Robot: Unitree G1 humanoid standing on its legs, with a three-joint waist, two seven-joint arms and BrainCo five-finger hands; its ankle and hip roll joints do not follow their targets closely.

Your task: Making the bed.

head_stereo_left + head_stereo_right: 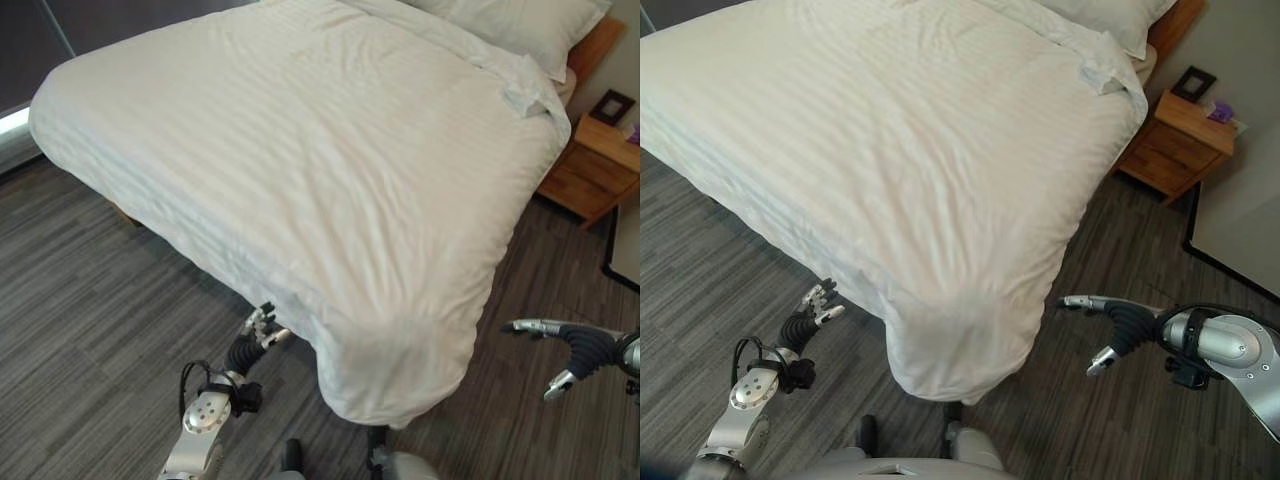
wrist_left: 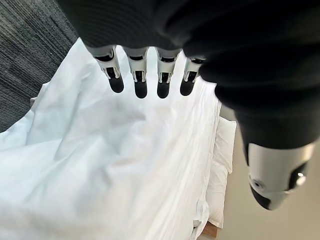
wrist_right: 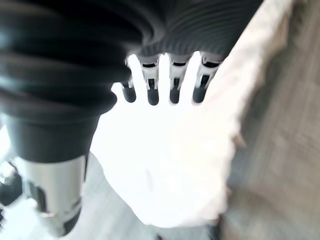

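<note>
white striped duvet (image 1: 300, 150) spread flat across the bed, near corner draped over the foot and hanging toward the grey wood-look floor (image 1: 90, 300). pillows (image 1: 520, 20) up at the head, a folded-back flap of sheet just below them at the far edge. wooden nightstand (image 1: 600, 165) just beside the head of the bed, small dark frame (image 1: 612, 105) on top. left hand (image 1: 262, 325) low beside the hanging corner, just off the cloth, fingers (image 2: 140, 80) straight and relaxed, nothing held. right hand (image 1: 1110, 325) out on the other side of that corner, apart from the duvet, fingers (image 3: 172, 82) stretched out, thumb spread wide, nothing held. both palms turned toward the draped corner between them.
</note>
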